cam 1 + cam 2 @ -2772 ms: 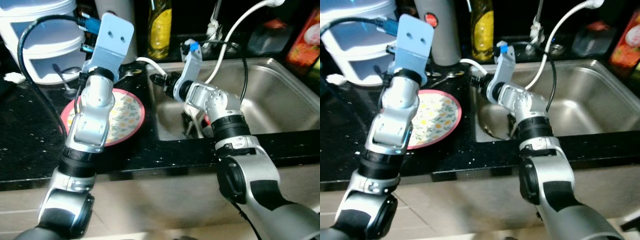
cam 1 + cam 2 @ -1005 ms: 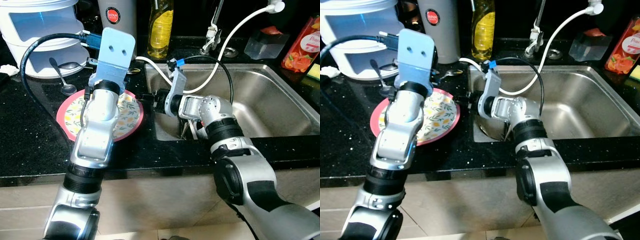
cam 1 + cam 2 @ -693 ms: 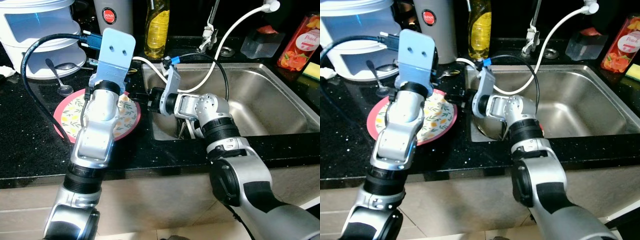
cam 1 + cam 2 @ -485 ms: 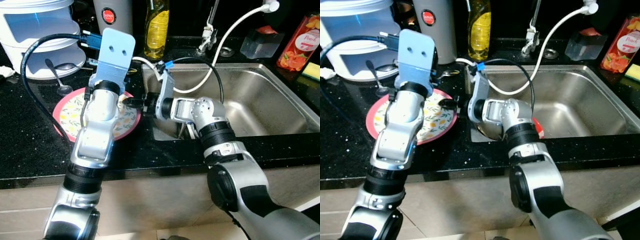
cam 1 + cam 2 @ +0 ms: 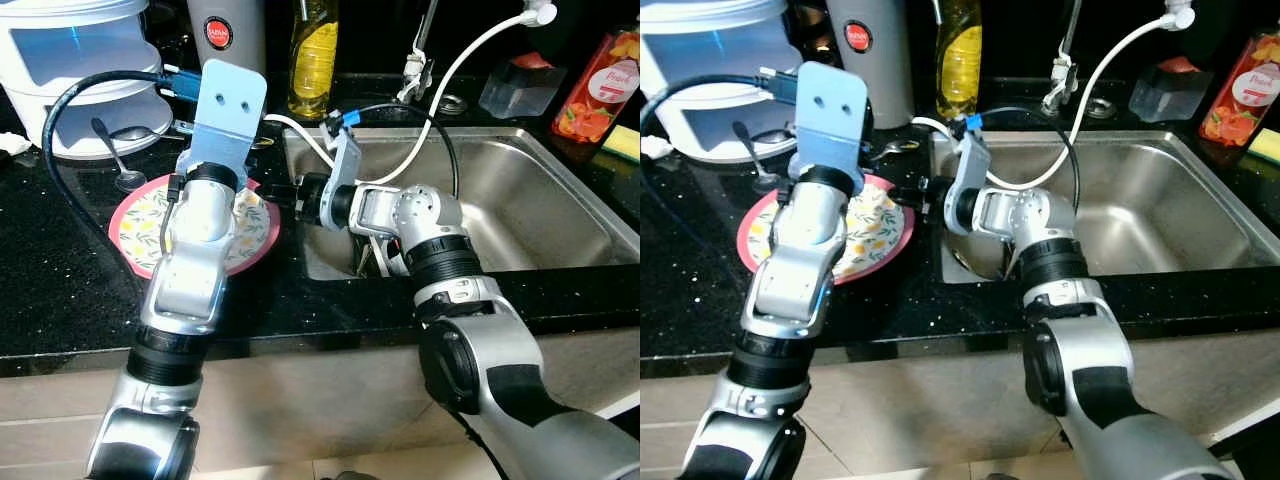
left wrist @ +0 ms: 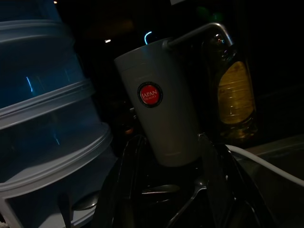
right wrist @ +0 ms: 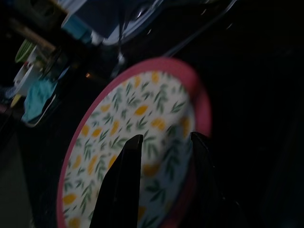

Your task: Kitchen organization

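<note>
I see the pink-rimmed floral plate (image 5: 245, 215) flat on the black counter (image 5: 60, 300), at nine o'clock of the sink (image 5: 520, 190). My right gripper (image 7: 161, 183) hovers at its edge, fingers apart. Left gripper (image 6: 171, 187), fingers spread, faces the grey tumbler (image 6: 159, 102) at twelve o'clock.

Head eyes overlook counter (image 5: 60, 300); dim wrists seemingly close.

Right end effector (image 7: 161, 156) fingers (image 7: 124, 178) parted over a pink-rimmed, lemon-patterned plate (image 7: 133, 137) on dark counter (image 7: 256, 95).
</note>
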Controlling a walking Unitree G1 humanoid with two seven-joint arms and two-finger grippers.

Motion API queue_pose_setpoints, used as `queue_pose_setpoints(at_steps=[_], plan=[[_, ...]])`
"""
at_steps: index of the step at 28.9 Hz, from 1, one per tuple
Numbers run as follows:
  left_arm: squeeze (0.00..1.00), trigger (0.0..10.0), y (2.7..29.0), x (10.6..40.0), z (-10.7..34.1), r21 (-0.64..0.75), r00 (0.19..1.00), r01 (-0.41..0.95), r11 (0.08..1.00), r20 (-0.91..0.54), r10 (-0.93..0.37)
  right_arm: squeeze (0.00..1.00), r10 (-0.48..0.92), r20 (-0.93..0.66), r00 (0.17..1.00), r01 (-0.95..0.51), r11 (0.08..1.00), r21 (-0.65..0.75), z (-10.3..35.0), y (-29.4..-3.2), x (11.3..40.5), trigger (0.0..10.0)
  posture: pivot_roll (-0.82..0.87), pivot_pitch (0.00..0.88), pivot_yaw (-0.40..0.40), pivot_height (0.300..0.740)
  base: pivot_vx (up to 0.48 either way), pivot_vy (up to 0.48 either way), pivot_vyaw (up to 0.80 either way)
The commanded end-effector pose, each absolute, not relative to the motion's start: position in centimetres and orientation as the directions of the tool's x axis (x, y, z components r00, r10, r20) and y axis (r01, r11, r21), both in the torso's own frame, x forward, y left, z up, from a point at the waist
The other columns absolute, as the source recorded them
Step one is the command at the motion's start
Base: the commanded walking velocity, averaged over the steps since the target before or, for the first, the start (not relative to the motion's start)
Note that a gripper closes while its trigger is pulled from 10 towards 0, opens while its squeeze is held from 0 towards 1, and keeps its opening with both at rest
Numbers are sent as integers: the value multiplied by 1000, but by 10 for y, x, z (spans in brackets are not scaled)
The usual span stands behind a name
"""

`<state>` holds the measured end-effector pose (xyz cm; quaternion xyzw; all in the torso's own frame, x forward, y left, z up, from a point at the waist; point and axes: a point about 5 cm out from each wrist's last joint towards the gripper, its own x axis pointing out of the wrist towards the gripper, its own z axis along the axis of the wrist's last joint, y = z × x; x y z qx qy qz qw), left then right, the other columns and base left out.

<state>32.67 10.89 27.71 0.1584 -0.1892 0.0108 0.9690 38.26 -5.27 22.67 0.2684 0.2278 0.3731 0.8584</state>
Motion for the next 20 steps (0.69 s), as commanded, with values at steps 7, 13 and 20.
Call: queue_pose_setpoints(at_steps=[7, 13, 20], plan=[[0, 10000, 104, 329, 280, 303, 928, -52, 952, 367, -66, 0, 701, -208, 682, -455, 629, 631, 221, -71, 388, 10000, 68, 0, -24, 740, 0, 0, 0], [0, 10000, 102, 329, 282, 291, 926, -46, 956, 371, -69, 0, 709, -223, 669, -451, 626, 637, 216, -69, 385, 10000, 67, 0, -23, 740, 0, 0, 0], [0, 10000, 102, 329, 281, 291, 927, -44, 956, 368, -70, 0, 731, -255, 633, -452, 616, 645, 204, -59, 377, 10000, 66, 0, -20, 740, 0, 0, 0]])
